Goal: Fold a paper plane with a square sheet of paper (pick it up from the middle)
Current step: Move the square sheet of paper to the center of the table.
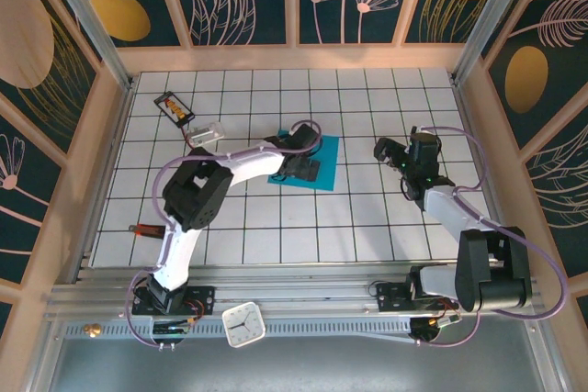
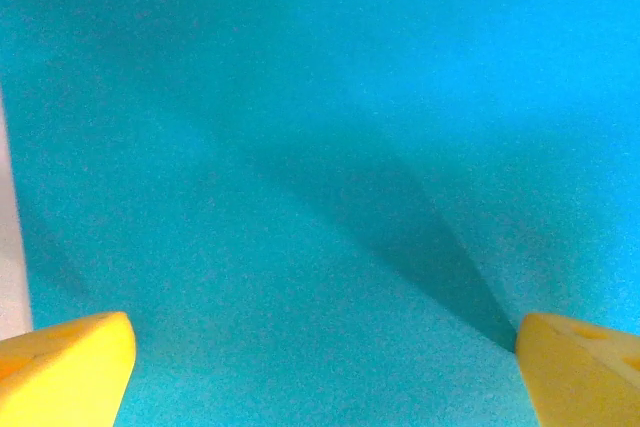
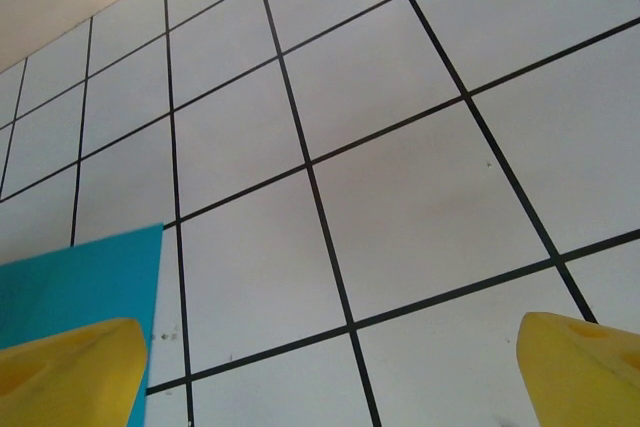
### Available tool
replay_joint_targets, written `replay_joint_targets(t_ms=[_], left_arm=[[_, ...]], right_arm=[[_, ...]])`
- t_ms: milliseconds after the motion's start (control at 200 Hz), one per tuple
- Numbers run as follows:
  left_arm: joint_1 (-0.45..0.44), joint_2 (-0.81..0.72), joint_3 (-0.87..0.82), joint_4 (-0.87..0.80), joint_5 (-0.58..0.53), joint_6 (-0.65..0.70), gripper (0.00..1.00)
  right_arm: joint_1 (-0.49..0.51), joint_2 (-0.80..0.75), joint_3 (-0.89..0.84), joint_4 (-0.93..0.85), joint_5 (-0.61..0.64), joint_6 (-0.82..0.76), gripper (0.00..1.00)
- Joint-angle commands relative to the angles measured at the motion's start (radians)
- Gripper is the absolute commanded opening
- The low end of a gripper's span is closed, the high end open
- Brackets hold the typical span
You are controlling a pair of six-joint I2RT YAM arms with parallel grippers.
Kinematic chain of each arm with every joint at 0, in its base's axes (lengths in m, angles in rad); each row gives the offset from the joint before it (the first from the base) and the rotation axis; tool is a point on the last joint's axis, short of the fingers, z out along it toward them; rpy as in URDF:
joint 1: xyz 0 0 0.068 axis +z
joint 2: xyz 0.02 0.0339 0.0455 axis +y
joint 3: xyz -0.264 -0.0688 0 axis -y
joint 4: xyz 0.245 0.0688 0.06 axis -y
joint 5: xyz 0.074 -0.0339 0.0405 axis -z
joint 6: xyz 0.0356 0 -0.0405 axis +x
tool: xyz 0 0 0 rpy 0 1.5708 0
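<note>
Square sheet of paper [image 1: 328, 161] lying flat on the white tiled table [image 1: 367, 227], seen from above with its edges turned slightly off the black grid lines. The sheet is plain teal-blue, thin and even in colour, with straight edges and a sharp corner; the left wrist view shows a smooth, matt surface crossed by a dark wedge-shaped shadow. The left gripper [image 1: 303, 170] hangs directly over the sheet's middle, its two yellow fingers [image 2: 65, 372] spread wide apart, with teal paper running unbroken between them; whether the tips touch the paper cannot be told. The right gripper [image 1: 388, 150] stands to the right of the sheet, apart from it, also with its yellow fingers [image 3: 70, 372] spread wide. Bare tiles show between them, and one corner of the sheet lies just beside the left-hand finger in the right wrist view. A small black card with orange marks [image 1: 174, 107] lies well to the left of the sheet and farther back — near the table's far left corner. A white clock [image 1: 244, 324] sits on the rail, nearer than the sheet.
</note>
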Motion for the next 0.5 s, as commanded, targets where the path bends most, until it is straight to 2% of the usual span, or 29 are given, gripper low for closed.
replay_joint_targets(t_ms=[0,120,255,495], left_arm=[[0.003,-0.092,-0.091,-0.06,0.005,0.024,0.98],[0.002,-0.122,-0.046,-0.064,0.054,-0.063,0.99],[0.002,-0.082,0.006,-0.103,0.11,-0.166,0.99],[0.002,0.052,0.217,-0.26,0.056,-0.128,0.99]], right_arm=[[0.006,-0.029,0.002,-0.027,-0.016,0.015,0.96],[0.022,-0.025,0.003,-0.028,-0.017,0.025,0.96],[0.053,-0.021,0.008,-0.024,-0.012,0.035,0.96],[0.056,-0.014,0.013,-0.028,-0.034,0.015,0.96]])
